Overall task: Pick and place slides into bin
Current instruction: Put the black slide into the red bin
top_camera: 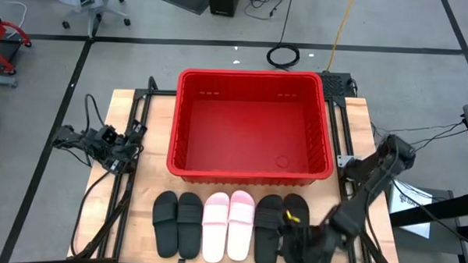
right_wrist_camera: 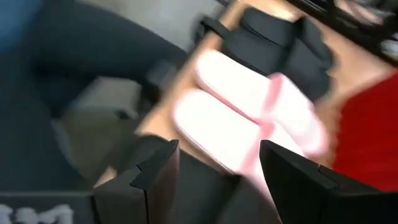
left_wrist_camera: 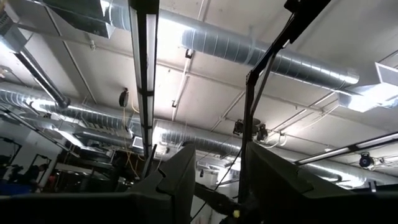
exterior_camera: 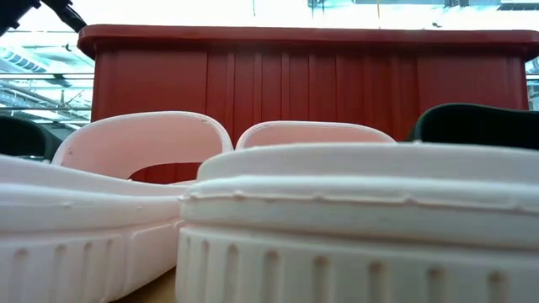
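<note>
High view: we see the right gripper [top_camera: 302, 242] well above the table's near edge, its fingers spread and holding nothing, at the rightmost black slide [top_camera: 295, 219]. We count six slides in a row: four black, two pink [top_camera: 228, 223] between them. Behind them sits one empty red bin [top_camera: 187, 165]. The left gripper [top_camera: 132, 140], fingers parted, waits at the table's left.

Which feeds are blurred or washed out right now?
Right wrist view: motion-smeared, the pink slides streaked. Low view: window glare above the bin, pink soles filling the foreground. Left wrist view: only ceiling, its strip light glaring. High view: sharp, evenly lit.
</note>
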Controlling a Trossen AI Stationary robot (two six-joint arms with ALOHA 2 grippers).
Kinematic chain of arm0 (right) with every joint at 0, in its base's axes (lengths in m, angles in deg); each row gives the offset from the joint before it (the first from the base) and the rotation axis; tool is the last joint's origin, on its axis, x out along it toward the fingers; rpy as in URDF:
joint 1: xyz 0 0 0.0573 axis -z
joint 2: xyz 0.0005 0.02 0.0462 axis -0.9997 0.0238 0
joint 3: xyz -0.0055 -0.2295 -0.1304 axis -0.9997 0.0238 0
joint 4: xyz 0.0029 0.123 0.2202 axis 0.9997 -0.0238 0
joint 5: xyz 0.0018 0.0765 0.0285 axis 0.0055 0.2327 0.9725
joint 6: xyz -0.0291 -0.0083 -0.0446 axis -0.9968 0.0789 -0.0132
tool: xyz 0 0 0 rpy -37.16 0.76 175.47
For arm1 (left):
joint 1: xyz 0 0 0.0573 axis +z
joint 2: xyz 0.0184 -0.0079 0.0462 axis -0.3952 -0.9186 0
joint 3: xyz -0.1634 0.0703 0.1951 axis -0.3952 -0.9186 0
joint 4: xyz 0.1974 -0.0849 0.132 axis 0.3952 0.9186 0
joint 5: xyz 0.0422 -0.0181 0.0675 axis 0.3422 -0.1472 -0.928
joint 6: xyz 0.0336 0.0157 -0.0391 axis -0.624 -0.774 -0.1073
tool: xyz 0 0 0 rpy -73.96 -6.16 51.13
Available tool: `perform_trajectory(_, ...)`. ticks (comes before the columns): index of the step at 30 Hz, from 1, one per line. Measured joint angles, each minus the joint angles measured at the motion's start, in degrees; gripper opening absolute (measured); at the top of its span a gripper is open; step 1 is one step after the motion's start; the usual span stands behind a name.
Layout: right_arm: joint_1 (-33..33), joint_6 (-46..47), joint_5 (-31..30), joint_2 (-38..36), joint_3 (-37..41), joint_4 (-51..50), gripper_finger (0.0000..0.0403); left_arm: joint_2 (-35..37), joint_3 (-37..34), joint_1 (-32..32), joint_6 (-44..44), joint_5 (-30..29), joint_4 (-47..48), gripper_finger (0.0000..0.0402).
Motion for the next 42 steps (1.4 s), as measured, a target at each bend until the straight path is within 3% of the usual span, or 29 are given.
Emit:
perform_trajectory(5,-3.0,9.7,-6.7,8.2,-9.6,-17.9,0.0212,0.0,0.0,0.0,0.0,-0.3,0.1,0.0147)
perform_trajectory(11,-3.8,24.6,-3.4,17.1,-18.4,-38.1,0.0212,0.0,0.0,0.0,0.2,-0.4,0.0,0.0147)
perform_trajectory(15,-4.1,32.3,-2.2,19.6,-19.5,-44.9,0.0212,0.0,0.0,0.0,0.2,-0.4,-0.1,0.0147)
perform_trajectory(27,-7.5,44.7,-2.1,20.8,-18.3,-47.5,0.0212,0.0,0.0,0.0,-0.6,-2.2,-0.6,0.0147)
perform_trajectory(42,-8.6,51.5,0.9,20.8,-3.4,-43.0,0.0212,0.0,0.0,0.0,-0.6,-2.3,-0.8,0.0147)
